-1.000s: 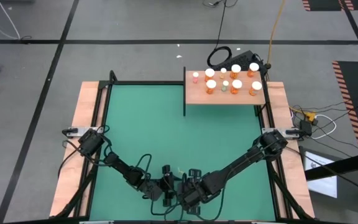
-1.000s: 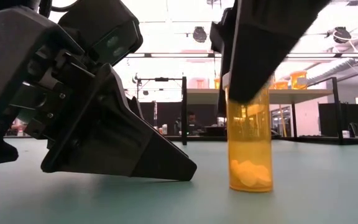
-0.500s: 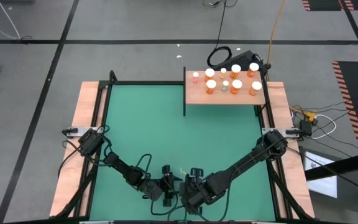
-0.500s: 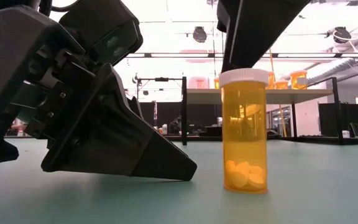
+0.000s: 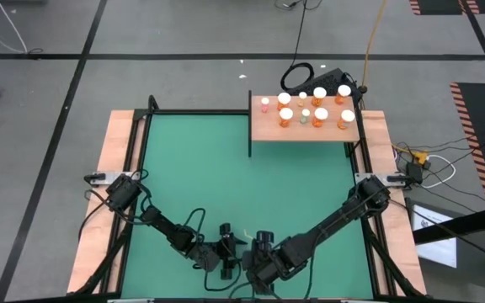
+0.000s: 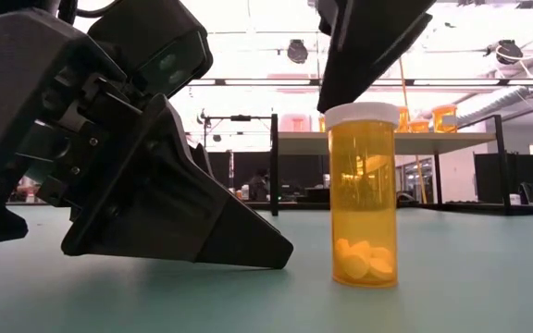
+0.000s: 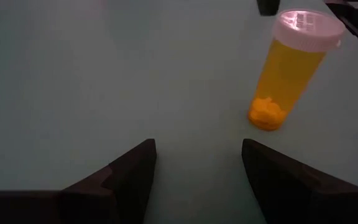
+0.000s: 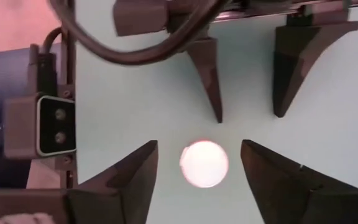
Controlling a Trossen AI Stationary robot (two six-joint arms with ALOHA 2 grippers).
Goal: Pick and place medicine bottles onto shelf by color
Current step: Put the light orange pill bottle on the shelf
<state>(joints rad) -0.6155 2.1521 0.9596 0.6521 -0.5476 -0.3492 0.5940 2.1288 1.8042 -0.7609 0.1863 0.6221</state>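
The right gripper (image 8: 197, 177) hangs above an upright orange bottle (image 6: 364, 194), fingers spread and apparently clear of its white cap (image 8: 204, 163). The left gripper (image 7: 197, 165), also spread and empty, rests on the green mat (image 5: 226, 168) just beside it.

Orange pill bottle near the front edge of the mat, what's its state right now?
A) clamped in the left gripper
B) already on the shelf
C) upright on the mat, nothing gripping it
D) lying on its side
C: the low view shows the orange pill bottle upright on the green mat, white cap on, with the right gripper open above it and its fingers clear of the cap.
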